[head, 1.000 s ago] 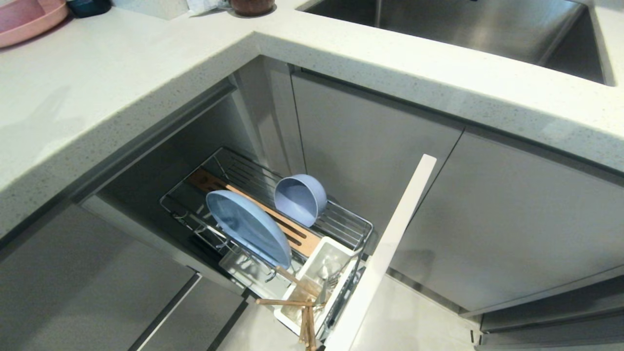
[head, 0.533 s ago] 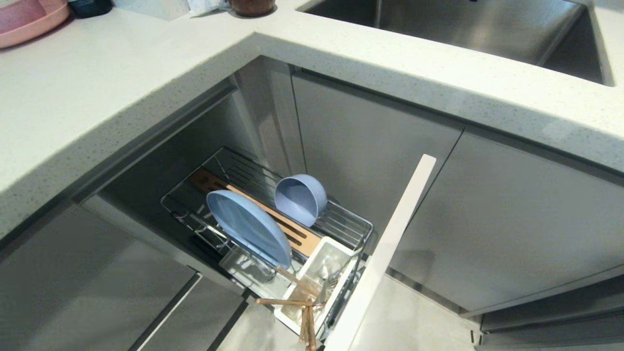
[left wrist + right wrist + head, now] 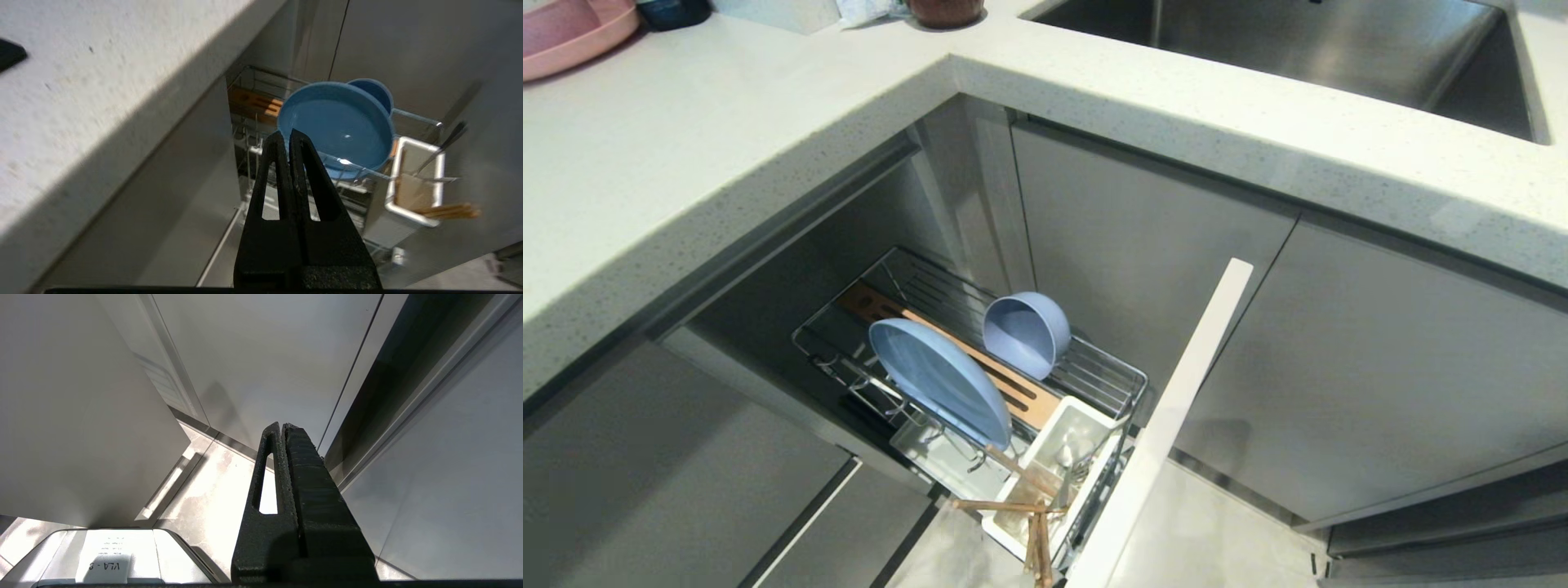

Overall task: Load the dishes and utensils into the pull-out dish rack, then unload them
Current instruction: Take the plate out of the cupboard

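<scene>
The pull-out dish rack (image 3: 1111, 371) stands drawn out below the counter corner. A light-blue plate (image 3: 939, 380) stands on edge in its prongs, and a light-blue bowl (image 3: 1025, 331) lies tipped on the wires behind it. The white utensil cup (image 3: 1086, 412) holds the wooden chopsticks (image 3: 1037, 539) and the silver spoon and fork (image 3: 1072, 461). Neither arm shows in the head view. My left gripper (image 3: 289, 132) is shut and empty, up beside the counter edge and apart from the plate (image 3: 339, 122), bowl (image 3: 374, 87), chopsticks (image 3: 449, 210) and spoon (image 3: 445, 143). My right gripper (image 3: 282, 425) is shut and empty, parked facing grey cabinet fronts.
The white speckled countertop (image 3: 768, 122) overhangs the rack on two sides. A steel sink (image 3: 1298, 49) lies at the back right, with a pink plate (image 3: 564, 37) and a brown jar (image 3: 945, 10) at the back left. The rack's tall front panel (image 3: 1176, 416) sticks out beside the cup.
A faint shadow on the left countertop has gone. The plate, bowl and utensils in the rack have not moved.
</scene>
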